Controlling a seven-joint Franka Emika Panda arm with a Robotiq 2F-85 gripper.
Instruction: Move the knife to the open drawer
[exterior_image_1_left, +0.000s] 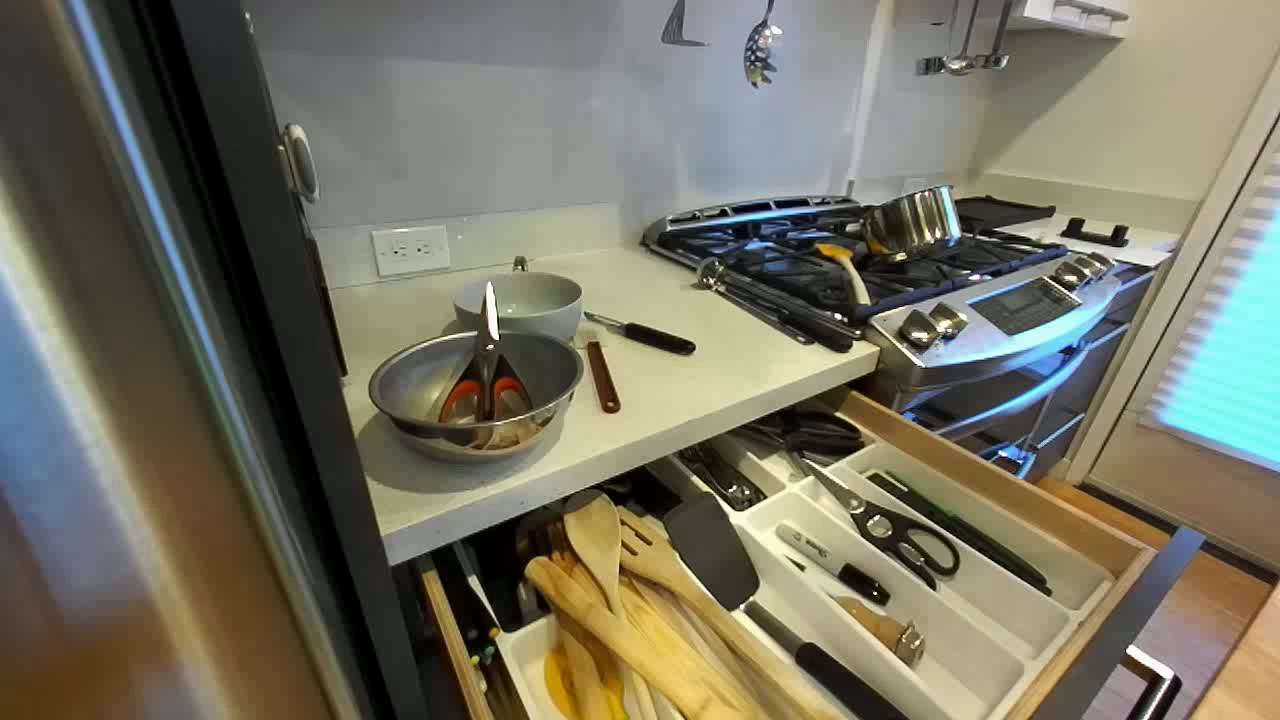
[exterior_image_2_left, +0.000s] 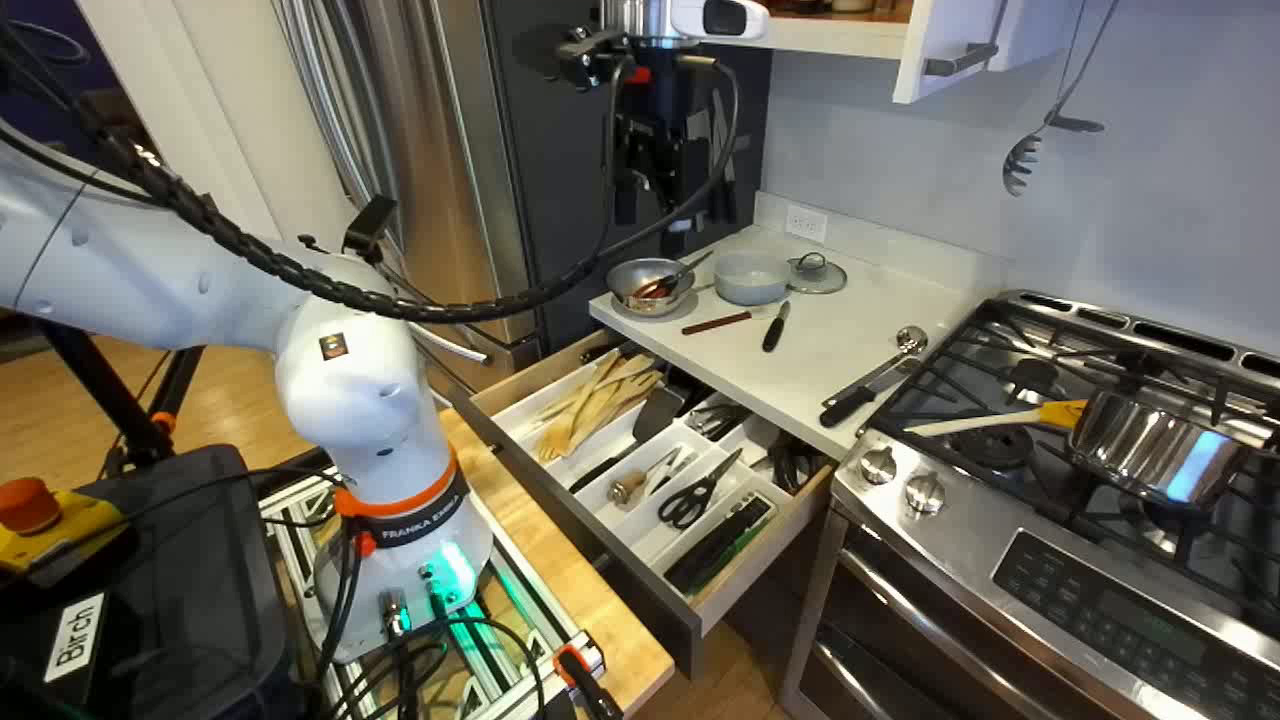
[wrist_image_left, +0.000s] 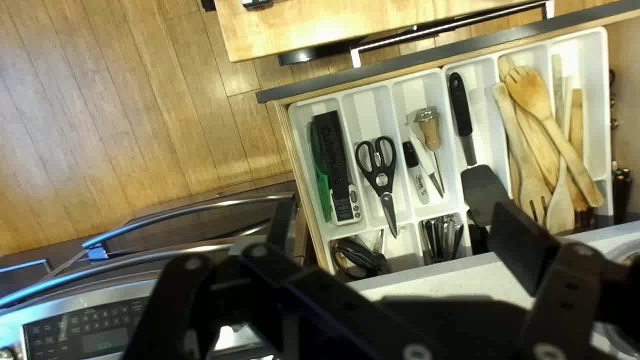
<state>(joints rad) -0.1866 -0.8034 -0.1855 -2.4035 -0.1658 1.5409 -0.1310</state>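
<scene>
The knife has a black handle and a short blade. It lies on the counter beside the pale bowl; it also shows in an exterior view. It does not show in the wrist view. The open drawer sticks out below the counter and shows in both exterior views and in the wrist view. It has pale wood sides, a dark front and a white divided tray. My gripper is high above the counter near the fridge. In the wrist view its fingers are wide apart with nothing between them.
A steel bowl with a red-and-black tool stands by the pale bowl. A reddish-brown-handled utensil lies near the knife. Scissors, wooden spoons and a spatula lie in the drawer. The stove holds a pot.
</scene>
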